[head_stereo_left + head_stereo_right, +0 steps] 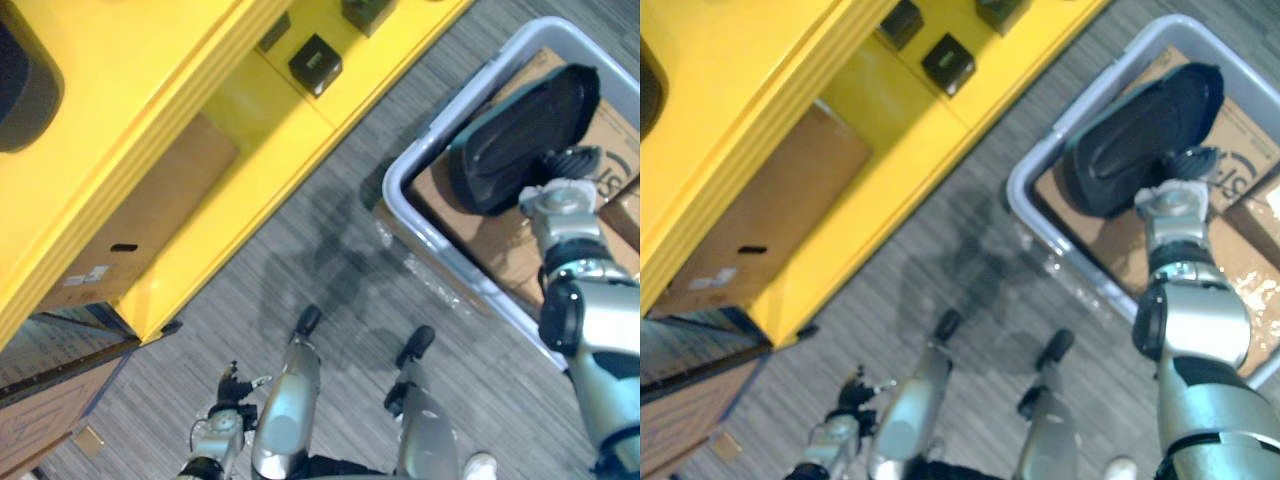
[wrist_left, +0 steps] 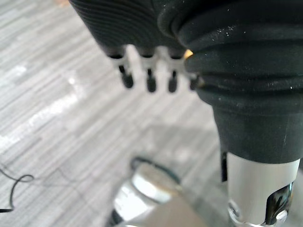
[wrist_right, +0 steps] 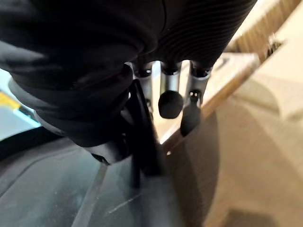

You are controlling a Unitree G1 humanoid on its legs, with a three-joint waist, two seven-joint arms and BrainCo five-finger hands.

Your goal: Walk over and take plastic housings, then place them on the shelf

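A large black plastic housing [image 1: 525, 135] is tilted up over a grey bin [image 1: 400, 178] at the right. My right hand [image 1: 570, 162] grips its lower right edge. In the right wrist view the fingers [image 3: 170, 101] curl against the housing's dark rim [image 3: 142, 142], with the thumb on the other side. The yellow shelf [image 1: 250, 130] runs across the upper left, and its lower level shows bare yellow surface. My left hand [image 1: 232, 388] hangs low at the bottom left above the floor, its fingers [image 2: 149, 80] relaxed and holding nothing.
Closed cardboard [image 1: 500, 250] boxes fill the bin under the housing. Small black boxes [image 1: 315, 62] sit on the shelf's lower level, and a cardboard box [image 1: 150, 210] stands beneath its upper board. A brown wooden crate [image 1: 50, 400] is at the lower left. Grey striped floor lies between shelf and bin.
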